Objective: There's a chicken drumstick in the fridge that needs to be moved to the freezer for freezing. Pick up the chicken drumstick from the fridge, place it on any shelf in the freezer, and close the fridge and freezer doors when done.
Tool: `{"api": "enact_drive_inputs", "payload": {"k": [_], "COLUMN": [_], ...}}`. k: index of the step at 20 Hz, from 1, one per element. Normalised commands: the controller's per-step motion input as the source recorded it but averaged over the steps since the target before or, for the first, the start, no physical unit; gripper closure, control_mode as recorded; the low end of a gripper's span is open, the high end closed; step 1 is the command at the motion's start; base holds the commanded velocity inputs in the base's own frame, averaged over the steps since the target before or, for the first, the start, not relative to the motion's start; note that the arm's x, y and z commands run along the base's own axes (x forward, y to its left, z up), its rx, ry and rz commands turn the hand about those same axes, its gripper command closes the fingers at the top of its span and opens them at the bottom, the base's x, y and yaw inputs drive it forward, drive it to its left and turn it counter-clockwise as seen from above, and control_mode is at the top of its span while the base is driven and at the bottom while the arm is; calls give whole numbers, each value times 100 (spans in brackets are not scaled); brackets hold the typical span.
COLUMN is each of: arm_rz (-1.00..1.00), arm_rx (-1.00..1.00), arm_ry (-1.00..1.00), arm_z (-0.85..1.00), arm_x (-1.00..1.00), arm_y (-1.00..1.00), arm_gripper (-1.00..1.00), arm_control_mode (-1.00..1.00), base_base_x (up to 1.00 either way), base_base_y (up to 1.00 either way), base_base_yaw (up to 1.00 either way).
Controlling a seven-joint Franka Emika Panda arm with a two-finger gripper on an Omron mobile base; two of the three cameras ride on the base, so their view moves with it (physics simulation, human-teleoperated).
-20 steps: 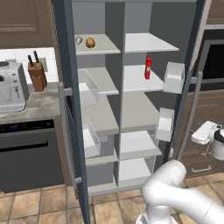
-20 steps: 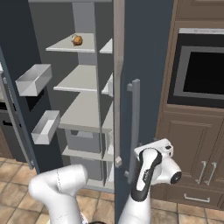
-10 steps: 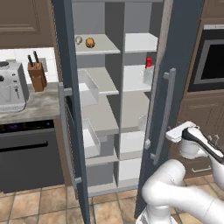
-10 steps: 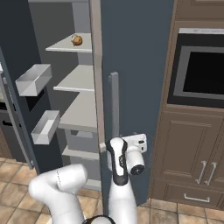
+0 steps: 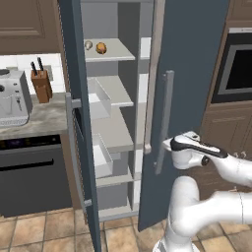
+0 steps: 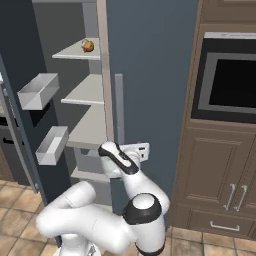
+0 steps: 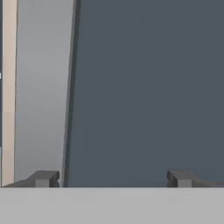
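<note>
Swinging further shut since half a second ago, the plain-fronted fridge door (image 5: pixel 189 98) now covers nearly all of its half, and the red bottle seen earlier is hidden behind it. The hand (image 7: pixel 111 178) is pressed close against the door's dark face beside the grey bar handle (image 5: pixel 164 123), its fingers (image 7: pixel 43 178) spread wide and holding nothing. The chicken drumstick (image 5: pixel 101 47) sits on the top shelf (image 5: pixel 120 50) of the freezer (image 5: pixel 110 142), next to a pale knob (image 5: pixel 88 45). The freezer door (image 5: pixel 81 123) stands wide open. A knife block (image 5: pixel 41 83) stands on the counter (image 5: pixel 29 118).
</note>
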Motion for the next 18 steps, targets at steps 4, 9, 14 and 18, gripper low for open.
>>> {"api": "enact_drive_inputs", "payload": {"k": [4,9,14,18], "arm_rz": [-2,0,0,0], "arm_rx": [0,1,0,2], "arm_ry": [16,13,6,1], "arm_z": [6,14,6,4], "arm_x": [66,64,75,65], "arm_y": [44,24,10,0], "arm_gripper": [-100,-100,-100,-100], "arm_control_mode": [-100,-100,-100,-100], "base_base_x": [0,0,0,0], "base_base_y": [0,0,0,0], "base_base_yaw": [0,0,0,0]}}
